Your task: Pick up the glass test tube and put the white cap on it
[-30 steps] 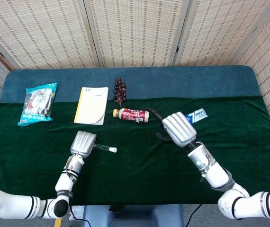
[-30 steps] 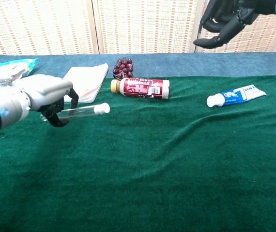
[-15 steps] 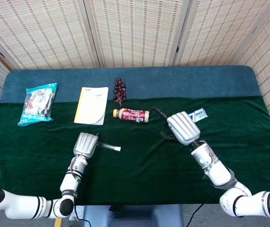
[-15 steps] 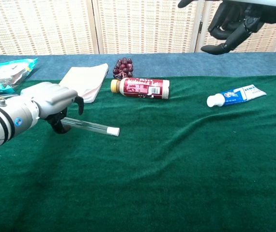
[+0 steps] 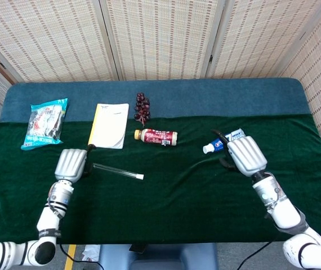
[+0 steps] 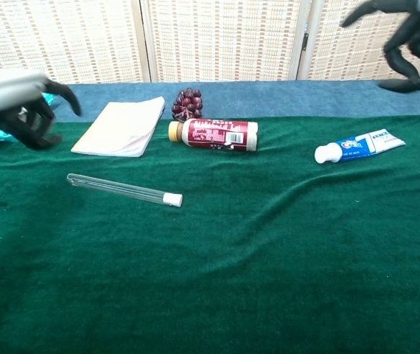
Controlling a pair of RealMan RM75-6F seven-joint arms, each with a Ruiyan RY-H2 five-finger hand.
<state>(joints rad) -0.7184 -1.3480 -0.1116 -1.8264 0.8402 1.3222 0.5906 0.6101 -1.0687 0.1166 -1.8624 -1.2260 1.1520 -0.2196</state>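
The glass test tube lies flat on the green cloth with the white cap fitted on its right end. My left hand hovers to the left of the tube, apart from it, fingers loosely spread and holding nothing. My right hand is raised over the right side of the table, near the toothpaste tube, fingers apart and empty.
A red-labelled bottle lies behind the tube, with dark grapes and a notepad near it. A toothpaste tube lies right. A snack bag sits far left.
My left hand has let go of the capped tube, which now rests on the cloth, and has pulled away to the left. My right hand has moved further right.
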